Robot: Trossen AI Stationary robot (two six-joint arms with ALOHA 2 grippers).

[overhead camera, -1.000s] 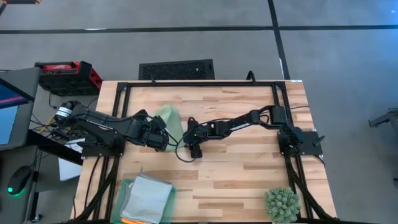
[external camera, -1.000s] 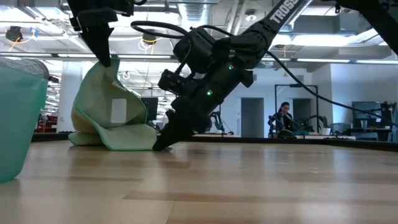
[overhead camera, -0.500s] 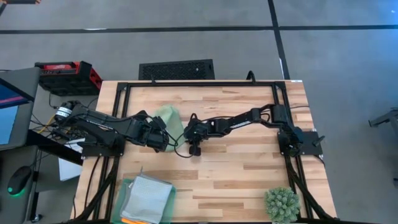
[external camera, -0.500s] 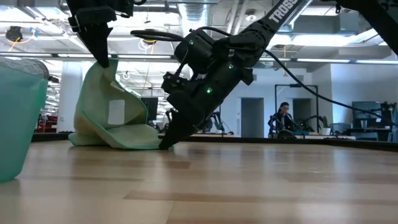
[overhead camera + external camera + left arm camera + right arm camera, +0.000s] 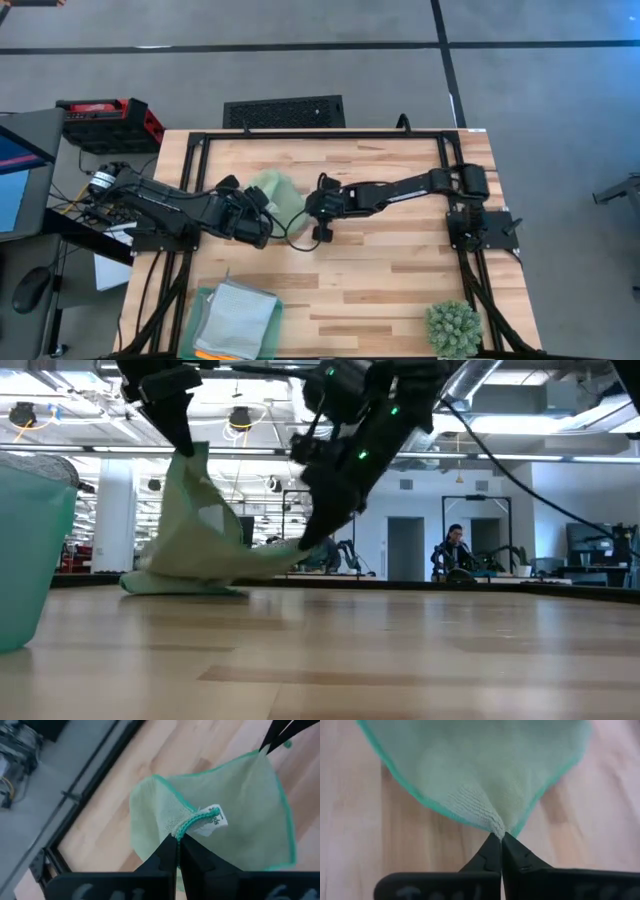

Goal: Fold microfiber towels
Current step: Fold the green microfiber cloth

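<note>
A light green microfiber towel (image 5: 200,540) hangs between my two grippers above the table's middle left. My left gripper (image 5: 188,448) is shut on a high corner of the towel (image 5: 210,795). My right gripper (image 5: 312,543) is shut on a lower corner, off to the right. The towel's bottom fold (image 5: 180,584) rests on the wood. From above, the towel (image 5: 280,190) shows between the left gripper (image 5: 266,208) and the right gripper (image 5: 308,206). My left gripper pinches the towel's corner with the white label (image 5: 186,826) between its two fingers, coming slanting down from the table's left. The cloth hangs below that corner. My right gripper pinches a green-trimmed corner (image 5: 499,829) between its fingertips, slanting down from the table's right. That corner is lifted clear of the table, and the cloth runs slack from it toward the left gripper.
A translucent green tray (image 5: 205,300) at the near left holds folded grey-blue towels (image 5: 238,318); its wall (image 5: 30,560) rises at the left of the low view. A spiky green plant (image 5: 453,328) stands at the near right. Bare wood lies to the right of the towel.
My right gripper has shut on the towel's corner at the table top and risen with it, moving a little toward the table's right. That corner is now lifted clear and the cloth is spread between the grippers; its bottom fold stays on the wood.
</note>
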